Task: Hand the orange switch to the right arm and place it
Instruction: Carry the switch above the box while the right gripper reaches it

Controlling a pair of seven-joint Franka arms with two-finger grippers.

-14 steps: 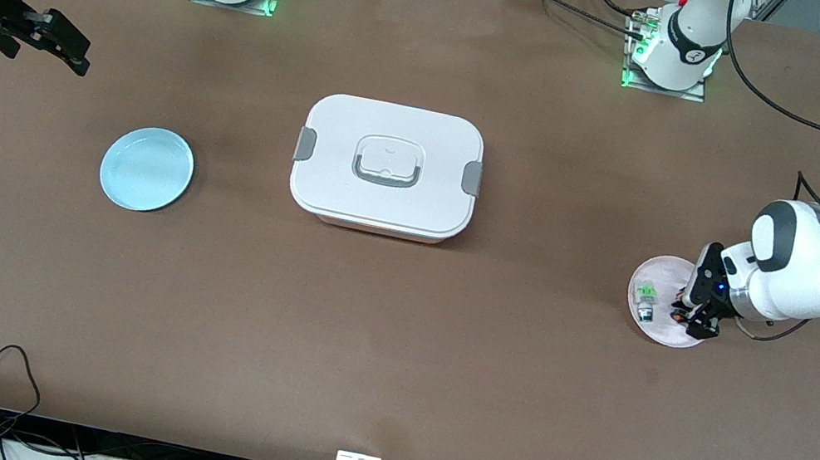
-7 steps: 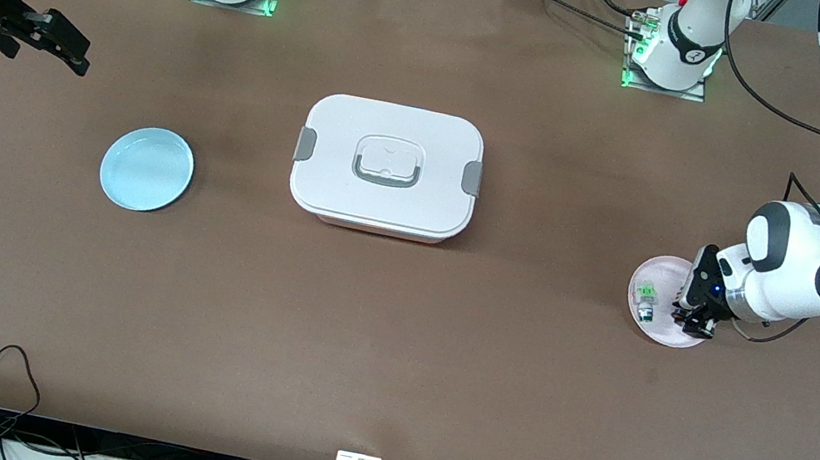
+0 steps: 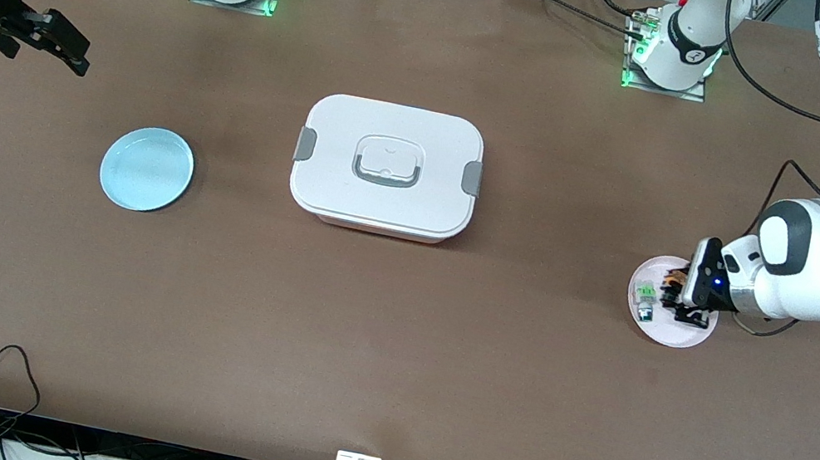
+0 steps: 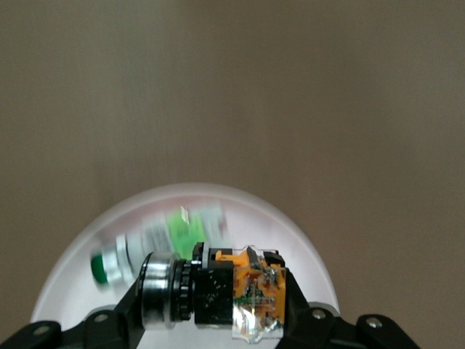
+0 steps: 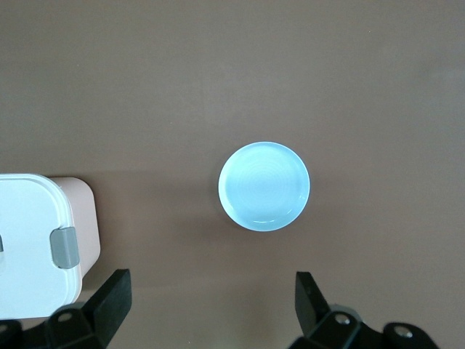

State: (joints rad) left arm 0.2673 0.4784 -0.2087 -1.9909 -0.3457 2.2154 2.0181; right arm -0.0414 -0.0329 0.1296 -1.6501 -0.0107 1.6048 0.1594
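My left gripper is shut on the orange switch, with its black body and tan-orange rear block clamped between the fingers. It hangs low over the pale pink plate at the left arm's end of the table. A green-and-silver switch lies on that plate beside it. My right gripper waits open and empty in the air over the right arm's end of the table.
A white lidded box with grey latches stands mid-table. A light blue plate lies between the box and the right arm's end. Cables run along the table's front edge.
The left gripper closed on the orange switch over the pink plate, and its wrist then turned and shifted slightly. The right arm has not moved.
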